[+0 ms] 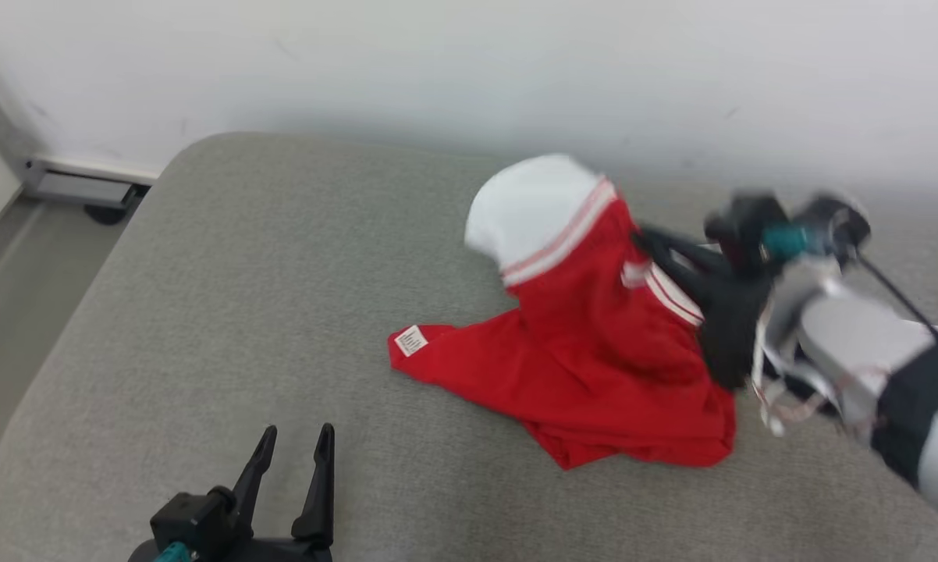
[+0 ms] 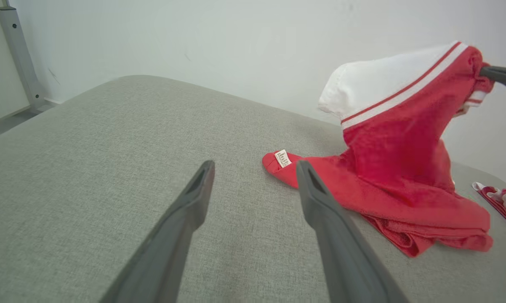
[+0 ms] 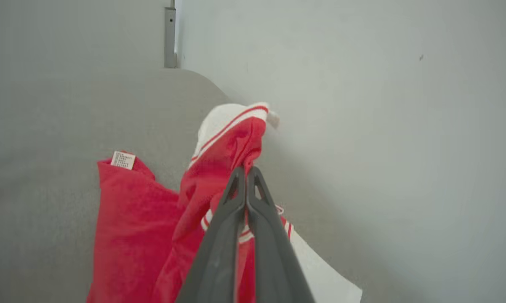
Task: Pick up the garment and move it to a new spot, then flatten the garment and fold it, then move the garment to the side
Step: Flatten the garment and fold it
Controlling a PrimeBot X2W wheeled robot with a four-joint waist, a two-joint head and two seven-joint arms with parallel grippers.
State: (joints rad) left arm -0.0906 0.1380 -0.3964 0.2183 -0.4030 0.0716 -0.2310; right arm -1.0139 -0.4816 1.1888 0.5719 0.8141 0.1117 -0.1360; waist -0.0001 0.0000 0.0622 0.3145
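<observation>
The garment [image 1: 594, 351] is red with a white sleeve and white stripes. Part of it is lifted off the grey cushioned surface [image 1: 227, 312], and its lower hem with a white label trails on the fabric. My right gripper [image 1: 644, 236] is shut on the garment's upper edge, holding it up; in the right wrist view the closed fingertips [image 3: 245, 170] pinch the red cloth [image 3: 219, 168]. My left gripper [image 1: 296, 441] stands open low at the front left, apart from the garment, with nothing between its fingers [image 2: 194, 198]. The left wrist view shows the raised garment [image 2: 400, 143] ahead on the right.
A pale wall [image 1: 469, 70] runs close behind the cushioned surface. A grey rail and baseboard fitting [image 1: 79, 183] sit at the far left by the floor. Another piece of red and white cloth [image 2: 501, 202] lies at the right edge.
</observation>
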